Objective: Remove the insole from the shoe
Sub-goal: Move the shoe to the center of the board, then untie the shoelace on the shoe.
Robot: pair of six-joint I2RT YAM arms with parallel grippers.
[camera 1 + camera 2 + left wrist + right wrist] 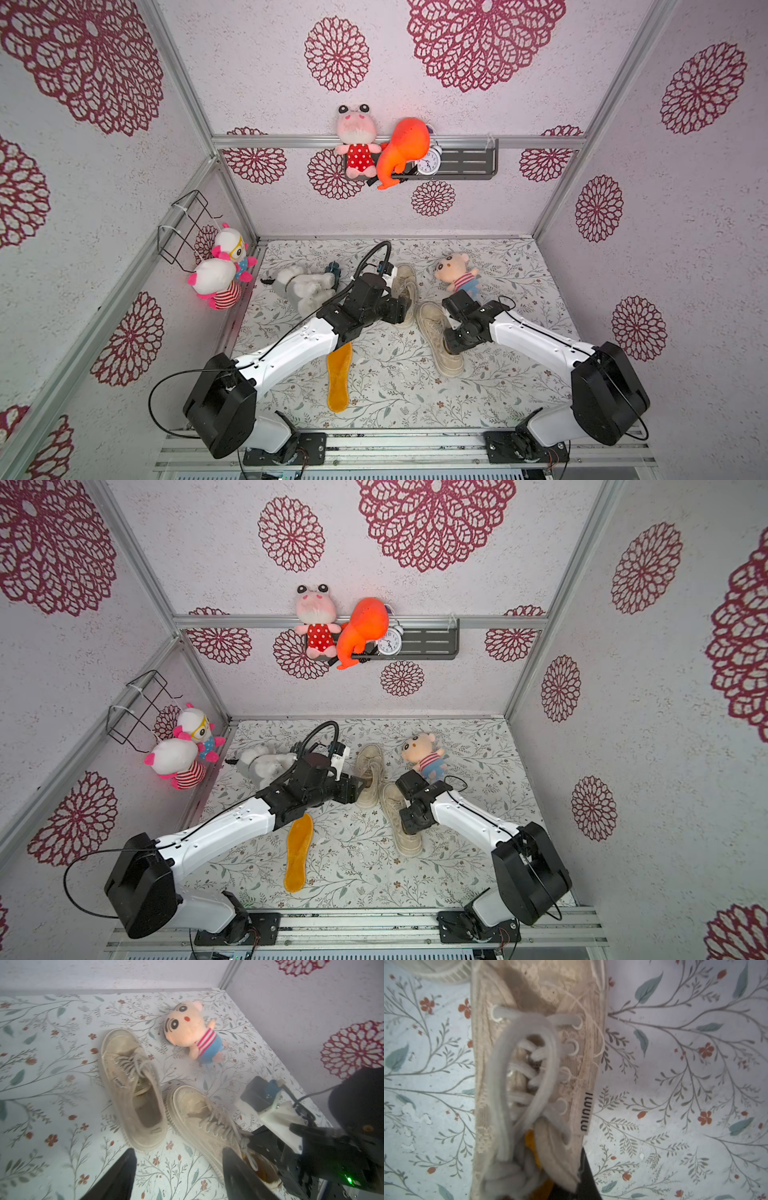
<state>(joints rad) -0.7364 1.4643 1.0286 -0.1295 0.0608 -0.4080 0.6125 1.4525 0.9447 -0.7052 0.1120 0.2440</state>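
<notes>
The right hand [450, 347] is pressed together down in the heel opening of the shoe [432, 324]. There the orange insole [530, 1140] shows under the tongue and laces, but a grip on it cannot be made out. The left hand [177, 1149] hovers with its fingers apart beside the shoe's toe end, by a second shoe [405, 282]. A loose insole [338, 382] lies on the table [395, 374], well apart from the shoe.
</notes>
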